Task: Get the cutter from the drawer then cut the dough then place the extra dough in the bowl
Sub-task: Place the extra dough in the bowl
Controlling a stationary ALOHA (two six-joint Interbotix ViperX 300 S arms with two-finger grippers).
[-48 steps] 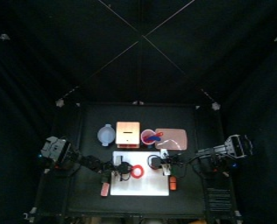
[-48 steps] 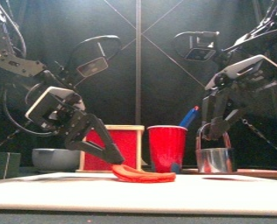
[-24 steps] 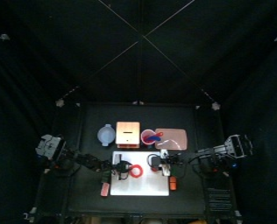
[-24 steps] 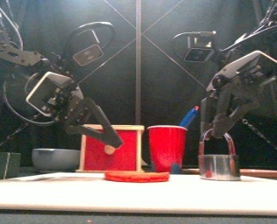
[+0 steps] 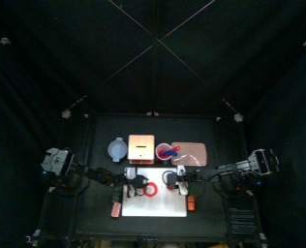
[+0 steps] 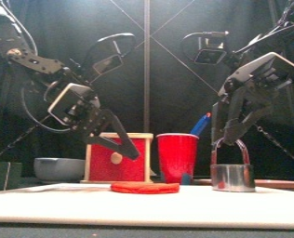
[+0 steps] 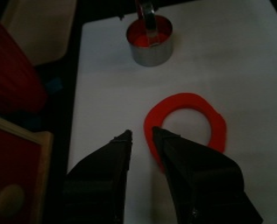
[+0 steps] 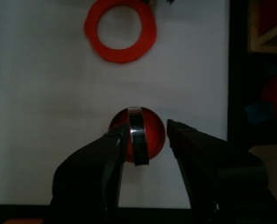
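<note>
My left gripper has dropped the ring flat on the board and hangs above it empty, slightly open; my right gripper is open around the cutter's handle just right of it, so the bowl, far left, still waits.

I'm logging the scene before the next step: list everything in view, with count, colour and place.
cutting board: one, white, front middle of the table.
dough ring: one, red, flat on the board, left of the cutter.
cutter: one, metal, standing on the board.
dough piece: one, red, inside the cutter.
wooden box: one, pale with a red drawer front, behind the board.
cup: one, red, right of the box, holding a blue knife.
bowl: one, blue-grey, left of the box.
tray: one, pink, right of the cup.
left gripper: black, open, above the dough ring.
right gripper: black, open around the cutter's handle.
</note>
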